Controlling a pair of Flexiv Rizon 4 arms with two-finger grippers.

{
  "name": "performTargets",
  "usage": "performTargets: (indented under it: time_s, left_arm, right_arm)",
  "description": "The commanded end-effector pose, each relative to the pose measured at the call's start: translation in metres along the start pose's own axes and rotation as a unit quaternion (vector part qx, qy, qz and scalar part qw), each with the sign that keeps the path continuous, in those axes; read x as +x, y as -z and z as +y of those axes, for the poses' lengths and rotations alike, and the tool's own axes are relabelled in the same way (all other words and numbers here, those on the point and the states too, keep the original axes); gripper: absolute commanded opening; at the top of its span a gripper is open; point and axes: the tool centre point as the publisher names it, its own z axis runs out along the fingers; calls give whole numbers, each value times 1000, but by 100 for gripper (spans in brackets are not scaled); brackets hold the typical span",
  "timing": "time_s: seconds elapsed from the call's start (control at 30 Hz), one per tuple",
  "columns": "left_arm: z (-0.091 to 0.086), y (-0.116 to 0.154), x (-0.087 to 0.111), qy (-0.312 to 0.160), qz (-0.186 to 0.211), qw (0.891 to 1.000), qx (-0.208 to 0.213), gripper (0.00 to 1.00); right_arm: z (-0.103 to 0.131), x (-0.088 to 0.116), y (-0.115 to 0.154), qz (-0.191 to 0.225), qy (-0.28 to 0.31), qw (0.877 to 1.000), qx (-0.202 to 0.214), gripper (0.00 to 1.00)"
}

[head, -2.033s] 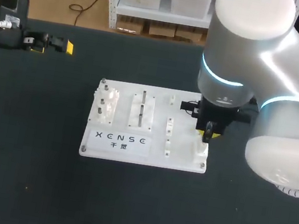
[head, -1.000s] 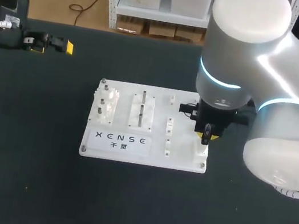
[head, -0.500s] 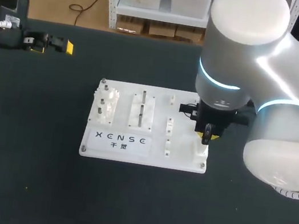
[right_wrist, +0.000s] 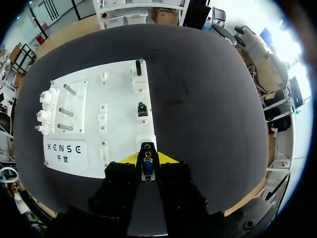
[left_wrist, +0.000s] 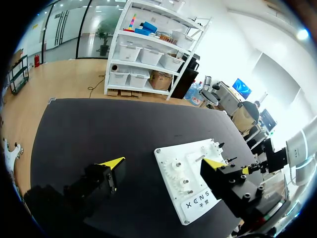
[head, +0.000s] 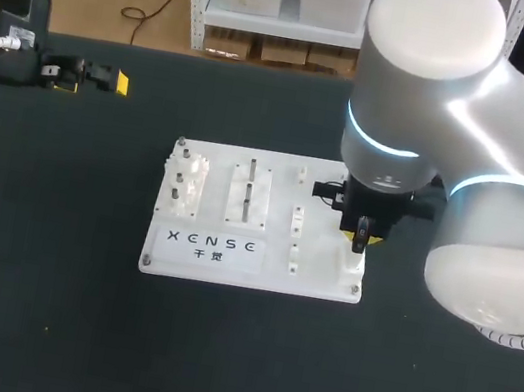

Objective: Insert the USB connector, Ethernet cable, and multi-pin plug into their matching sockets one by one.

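R gripper (head: 361, 236), clamped on multi-pin plug (right_wrist: 147, 166), is holding still over the board's (head: 205, 259) lower-right socket (head: 350, 264): aligning, prob. not seated yet. L gripper (left_wrist: 163, 162) wide open, empty.

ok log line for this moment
right gripper: shut on multi-pin plug | position: at white socket, board corner | left gripper: open, empty, off board

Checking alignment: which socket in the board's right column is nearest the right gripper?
The white socket at the board's near corner, directly ahead of the right gripper; both others lie farther off.
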Motion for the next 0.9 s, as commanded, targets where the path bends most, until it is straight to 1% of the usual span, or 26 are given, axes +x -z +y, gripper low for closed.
performTargets:
  time_s: [0.03, 0.43, 0.7, 0.9]
  left_arm:
    - [0, 0, 0, 0, 0, 1000, 0, 100]
    - [0, 0, 0, 0, 0, 1000, 0, 100]
    - [0, 0, 0, 0, 0, 1000, 0, 100]
    - [0, 0, 0, 0, 0, 1000, 0, 100]
  right_arm:
    - [1, 1, -4, -3, 0, 1000, 2, 0]
    - [-3, 6, -11, 0, -4, 1000, 5, 0]
    - [1, 7, -16, 3, -9, 1000, -6, 0]
    - [-1, 7, -24, 10, -15, 1000, -8, 0]
